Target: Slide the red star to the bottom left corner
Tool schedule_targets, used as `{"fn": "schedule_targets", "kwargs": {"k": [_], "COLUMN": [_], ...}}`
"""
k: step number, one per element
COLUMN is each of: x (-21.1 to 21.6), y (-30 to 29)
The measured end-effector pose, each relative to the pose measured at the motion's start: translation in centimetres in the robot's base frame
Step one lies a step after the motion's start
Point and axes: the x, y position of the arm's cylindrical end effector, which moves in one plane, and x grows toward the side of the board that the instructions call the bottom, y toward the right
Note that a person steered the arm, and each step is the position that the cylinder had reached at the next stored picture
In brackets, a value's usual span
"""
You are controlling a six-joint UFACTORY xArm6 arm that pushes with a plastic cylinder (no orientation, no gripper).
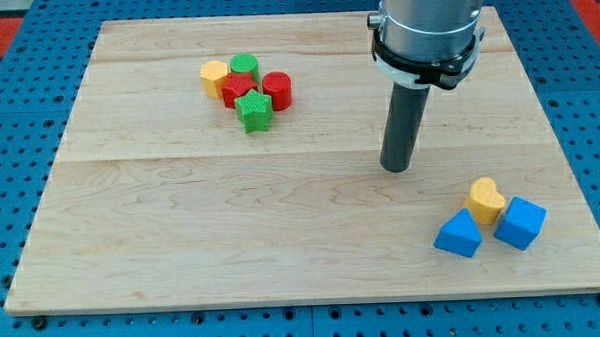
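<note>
Tip: my tip [396, 169] rests on the board [183, 253] right of centre, touching no block; it is a plain rod with no jaws, so there is nothing to open, close or clamp.
Near blocks: to the tip's right and nearer the viewer lie a yellow heart [486, 198], a blue cube [521, 223] and a blue wedge-like block [458, 234], close together and clear of my tip.
Far cluster: well to the tip's left, toward the far edge, five blocks sit packed against each other.
Red star: the red star [237, 90] is in the middle of that cluster, with a yellow block [215, 77] on its left, a green round block [244, 65] behind it, a red cylinder [277, 90] on its right and a green star [253, 110] in front.
Look: bright red, ribbed sides, points partly hidden by its neighbours.
Handling: probably light, stiff and easy to slide on the smooth wood; likely to spin if pushed off-centre.
Where to push: judged best from its far right side, toward the near left corner; the green star stands in that path and would likely be carried along.
</note>
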Motion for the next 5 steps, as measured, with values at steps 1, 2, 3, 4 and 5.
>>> {"fn": "schedule_targets", "kwargs": {"k": [1, 2, 3, 4, 5], "x": [0.0, -2.1, -6.2, -9.3, -12.9], "y": [0.7, 0.6, -0.6, -6.0, -11.0]}}
